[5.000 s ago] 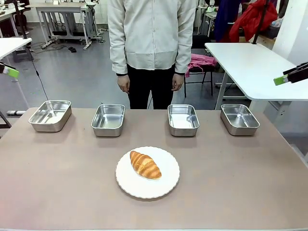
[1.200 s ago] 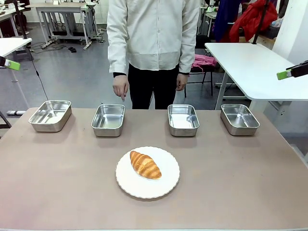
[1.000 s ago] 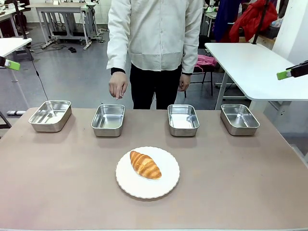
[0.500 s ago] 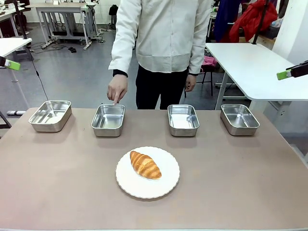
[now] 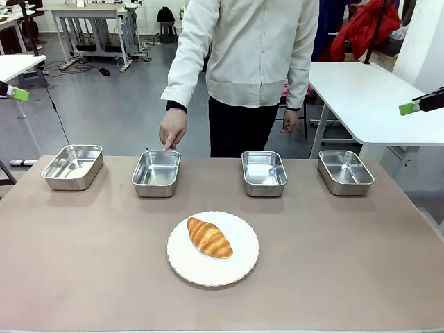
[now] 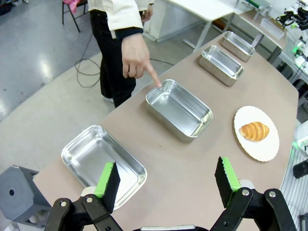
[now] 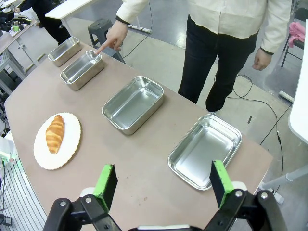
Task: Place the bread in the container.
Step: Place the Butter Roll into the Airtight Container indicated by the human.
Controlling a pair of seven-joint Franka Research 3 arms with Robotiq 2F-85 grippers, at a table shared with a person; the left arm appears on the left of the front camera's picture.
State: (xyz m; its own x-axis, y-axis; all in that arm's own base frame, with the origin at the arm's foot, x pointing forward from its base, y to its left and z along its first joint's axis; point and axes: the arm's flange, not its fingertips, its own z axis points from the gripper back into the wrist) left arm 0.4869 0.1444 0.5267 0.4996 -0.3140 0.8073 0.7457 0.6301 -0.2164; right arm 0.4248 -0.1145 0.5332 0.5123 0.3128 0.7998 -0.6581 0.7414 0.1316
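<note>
**A:** Front view first. Where is the bread?

**B:** The bread (image 5: pixel 209 238) lies on a round white plate (image 5: pixel 243 267) in the lower middle of the frame, on the table (image 5: pixel 361 263). Four steel trays stand in a row across the middle. A person's hand (image 5: pixel 172 129) points down at the far rim of the second from the left, the container (image 5: pixel 156 173). Alongside it are the far-left tray (image 5: pixel 72 166), the third tray (image 5: pixel 264 173) and the far-right tray (image 5: pixel 345 172). All four hold nothing.

**A:** And the pincers?

**B:** The left gripper (image 5: pixel 14 92) is a green tip at the left edge and the right gripper (image 5: pixel 415 106) a green tip at the right edge. Both are well apart from the table. From here I cannot tell how their jaws stand.

**A:** Left wrist view?

**B:** The left gripper (image 6: pixel 167 179) rises from the bottom edge, fingers spread wide with nothing between them. The hand (image 6: pixel 136 50), upper middle, has its forefinger at a far corner of the container (image 6: pixel 179 109); I cannot tell if it touches. The bread (image 6: pixel 254 131) sits on the plate (image 6: pixel 269 154) at the right.

**A:** Right wrist view?

**B:** The right gripper (image 7: pixel 162 183) is likewise spread wide and holds nothing. The bread (image 7: pixel 55 133) is on the plate (image 7: pixel 72 144) at the lower left. The hand (image 7: pixel 109 41), at the top left, points at the container (image 7: pixel 82 70).
</note>
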